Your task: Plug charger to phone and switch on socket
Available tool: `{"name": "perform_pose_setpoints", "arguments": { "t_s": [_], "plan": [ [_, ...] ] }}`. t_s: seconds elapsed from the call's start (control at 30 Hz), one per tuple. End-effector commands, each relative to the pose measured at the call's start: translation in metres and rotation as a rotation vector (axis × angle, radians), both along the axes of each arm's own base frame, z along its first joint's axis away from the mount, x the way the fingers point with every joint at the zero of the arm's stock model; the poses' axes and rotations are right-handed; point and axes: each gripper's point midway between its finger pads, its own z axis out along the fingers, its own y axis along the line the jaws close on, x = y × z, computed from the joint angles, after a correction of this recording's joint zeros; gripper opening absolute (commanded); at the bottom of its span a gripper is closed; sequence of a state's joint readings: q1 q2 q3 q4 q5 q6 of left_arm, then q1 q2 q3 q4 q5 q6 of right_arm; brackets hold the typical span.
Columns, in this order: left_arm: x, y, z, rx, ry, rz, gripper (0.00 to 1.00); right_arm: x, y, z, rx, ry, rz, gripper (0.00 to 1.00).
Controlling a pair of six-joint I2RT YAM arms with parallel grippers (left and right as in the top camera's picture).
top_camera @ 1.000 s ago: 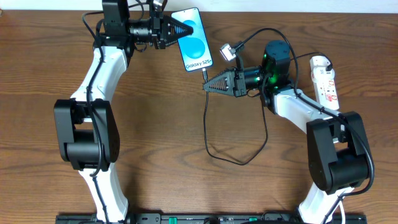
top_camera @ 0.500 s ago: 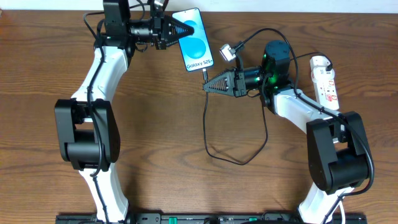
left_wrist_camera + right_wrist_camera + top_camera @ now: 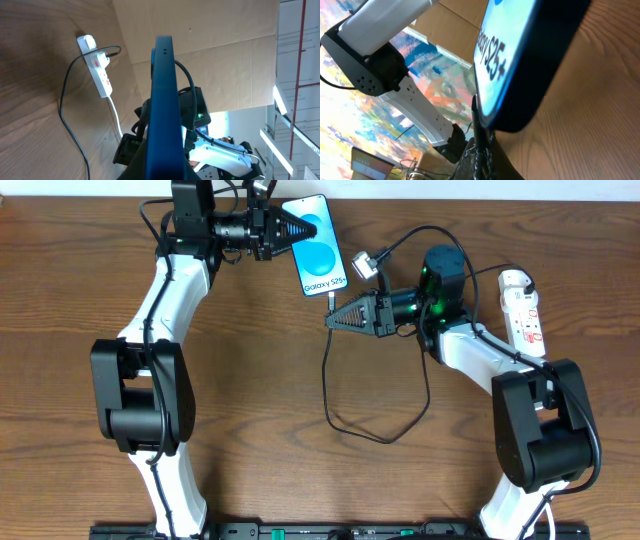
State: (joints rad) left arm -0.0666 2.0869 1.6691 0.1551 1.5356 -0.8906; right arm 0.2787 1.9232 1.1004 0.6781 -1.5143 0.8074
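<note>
The phone (image 3: pixel 322 245), screen light blue with "Galaxy S25+" text, is held above the table at the top centre by my left gripper (image 3: pixel 297 227), which is shut on its upper end. In the left wrist view the phone (image 3: pixel 164 100) shows edge-on. My right gripper (image 3: pixel 333 320) is shut on the charger cable (image 3: pixel 330 370) just below the phone's lower edge; the plug tip (image 3: pixel 476 111) sits at the phone's bottom edge (image 3: pixel 520 75). The cable loops over the table and runs to the white socket (image 3: pixel 523 305) at the far right, where its black plug end is hidden.
A silver camera connector (image 3: pixel 368 264) sticks up from the right wrist near the phone. The socket's thick white cord (image 3: pixel 116 117) trails toward the right arm. The socket (image 3: pixel 97 65) lies by a cardboard backdrop.
The left gripper and phone have shifted slightly right. The right gripper stays shut on the cable below the phone.
</note>
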Motion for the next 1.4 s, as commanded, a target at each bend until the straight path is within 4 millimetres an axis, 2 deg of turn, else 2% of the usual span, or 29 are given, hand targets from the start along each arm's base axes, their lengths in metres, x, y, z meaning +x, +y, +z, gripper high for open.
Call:
{"name": "perform_pose_setpoints", "arguments": {
  "t_s": [0.0, 0.63, 0.9, 1.37],
  "plan": [
    [-0.0092, -0.0006, 0.0181, -0.01, -0.045, -0.024, 0.07, -0.0018, 0.004, 0.0027, -0.001, -0.001, -0.001, 0.01],
    [-0.0094, -0.0008, 0.0181, -0.01, -0.044, -0.025, 0.07, -0.0015, 0.005, 0.0005, -0.008, 0.019, -0.007, 0.01],
    [-0.0094, -0.0008, 0.0181, -0.01, -0.045, -0.025, 0.07, -0.0077, 0.0121, -0.0006, -0.012, 0.031, 0.014, 0.01],
    [-0.0109, -0.0008, 0.0186, -0.013, -0.059, -0.034, 0.07, -0.0039, 0.0127, -0.0014, -0.016, 0.032, -0.008, 0.01]
  ]
}}
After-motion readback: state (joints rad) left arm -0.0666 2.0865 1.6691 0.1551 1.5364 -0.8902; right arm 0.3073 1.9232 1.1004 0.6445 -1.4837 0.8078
